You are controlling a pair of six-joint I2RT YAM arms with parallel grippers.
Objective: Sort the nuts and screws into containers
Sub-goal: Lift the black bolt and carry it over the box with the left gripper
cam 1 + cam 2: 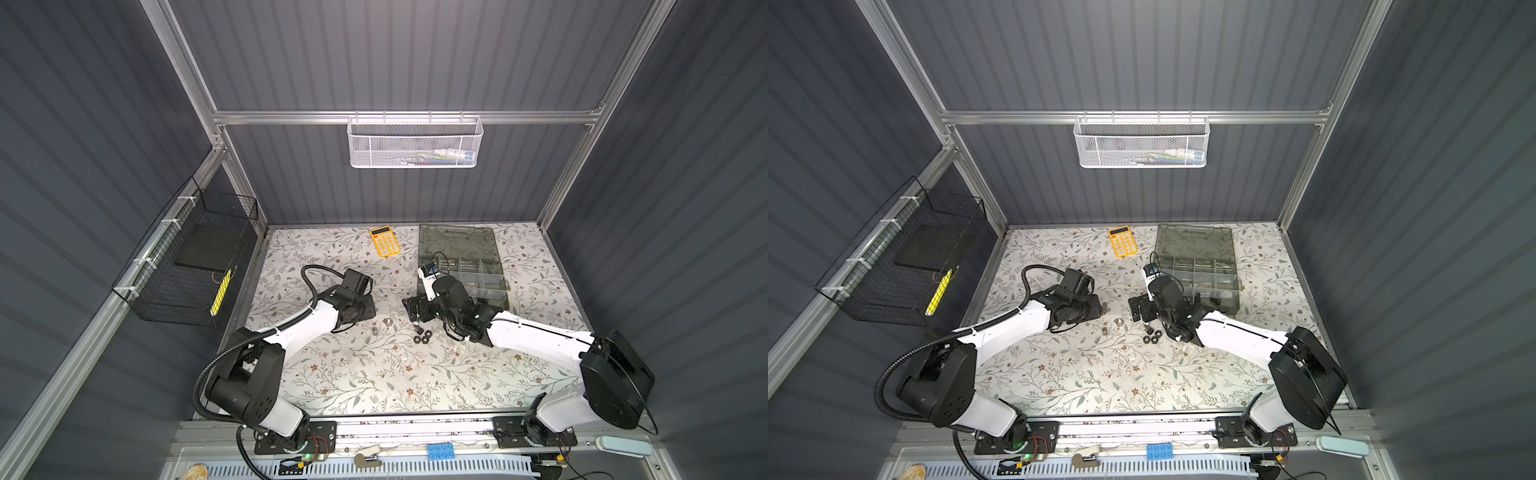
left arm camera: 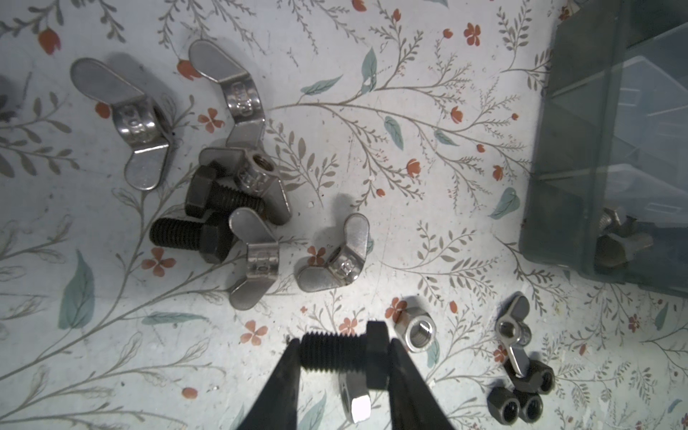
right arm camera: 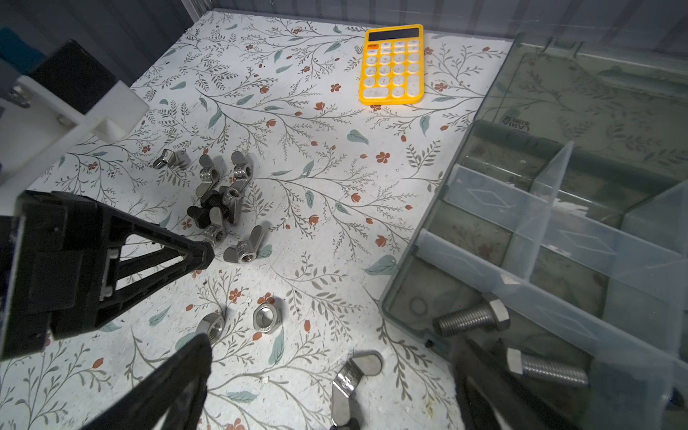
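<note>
A black screw (image 2: 335, 353) is pinched by the left end effector (image 2: 344, 357); the right end effector (image 3: 331, 344) is spread wide, empty. Delivery into the box (image 2: 614, 149) is judged next.

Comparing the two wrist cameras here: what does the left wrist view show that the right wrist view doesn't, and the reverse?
Left wrist only: the black screw gripped in the left tool. Right wrist only: the yellow calculator, two silver screws inside the organizer box, and the right tool, open. Both: the heap of wing nuts, the silver hex nuts, and the box itself.
</note>
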